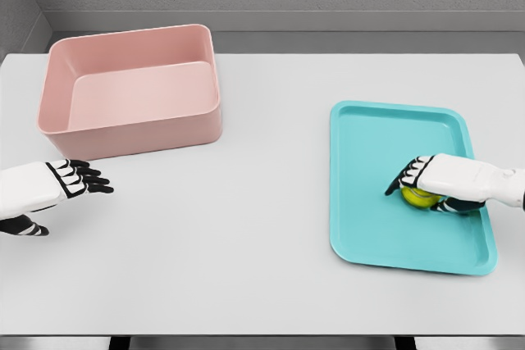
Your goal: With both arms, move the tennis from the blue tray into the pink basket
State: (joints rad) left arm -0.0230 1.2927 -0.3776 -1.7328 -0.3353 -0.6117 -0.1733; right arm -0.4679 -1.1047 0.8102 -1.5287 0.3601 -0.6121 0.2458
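Mostly hidden, the yellow-green tennis ball (419, 197) is sitting near the blue tray's (377, 145) middle, with the right hand (428, 178) clasping it; the left hand (72, 179) is hovering released.

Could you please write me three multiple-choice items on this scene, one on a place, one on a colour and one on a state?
1. Where is the tennis ball?
A. in the pink basket
B. on the blue tray
C. on the bare table

2. What colour is the basket?
A. pink
B. green
C. black

3. What is the left robot hand doing?
A. gripping the basket
B. holding the ball
C. holding nothing, fingers open

Answers:
1 B: the ball lies on the blue tray, under the right robot hand, whose fingers curl over it.
2 A: its walls and floor are pink.
3 C: it shows above the table at the picture's left, apart from the basket.
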